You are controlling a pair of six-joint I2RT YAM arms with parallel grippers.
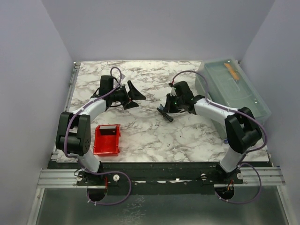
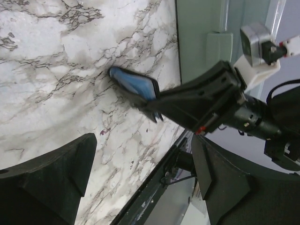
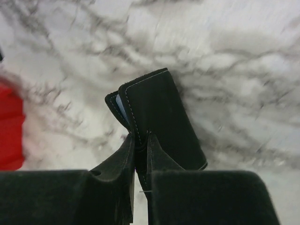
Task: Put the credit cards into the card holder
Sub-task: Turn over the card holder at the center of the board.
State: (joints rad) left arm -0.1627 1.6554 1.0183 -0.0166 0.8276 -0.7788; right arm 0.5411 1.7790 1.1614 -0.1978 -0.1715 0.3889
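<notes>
card holder point(image 3: 161, 117) is pinched in my right gripper point(image 3: 140, 140), both fingers clenched on its near edge, over the middle of the marble table point(image 1: 154, 136). it is black with pale stitching and gapes a little, and a light blue card point(image 2: 136, 84) shows inside the gap. from the left wrist it looks tilted; whether its low end touches the marble i cannot tell. my left gripper point(image 1: 136, 95) hangs near it on the left, released, fingers spread wide around nothing. the red tray point(image 1: 107, 140) lies by my left arm with something dark at its far end, and the translucent box point(image 1: 232, 86) stands at the right edge.
</notes>
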